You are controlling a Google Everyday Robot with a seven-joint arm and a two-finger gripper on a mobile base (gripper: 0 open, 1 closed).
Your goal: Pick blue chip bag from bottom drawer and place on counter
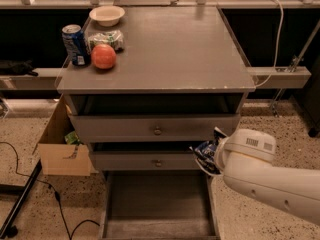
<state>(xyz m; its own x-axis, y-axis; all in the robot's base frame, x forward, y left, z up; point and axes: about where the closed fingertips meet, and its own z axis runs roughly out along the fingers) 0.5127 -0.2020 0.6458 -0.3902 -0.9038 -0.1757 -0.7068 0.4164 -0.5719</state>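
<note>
Grey cabinet (125, 129) front: gripper (212, 157) clamped on blue chip bag (203, 151), above open bottom drawer (155, 200).

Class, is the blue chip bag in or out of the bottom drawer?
Out. The gripper, at the right end of the middle drawer, holds the blue chip bag above the open bottom drawer.

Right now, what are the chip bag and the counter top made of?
The blue chip bag, held by the gripper beside the middle drawer, looks like thin plastic film: it is crinkled. The counter looks like matte grey laminate or painted board; its front edge is chipped pale.
</note>
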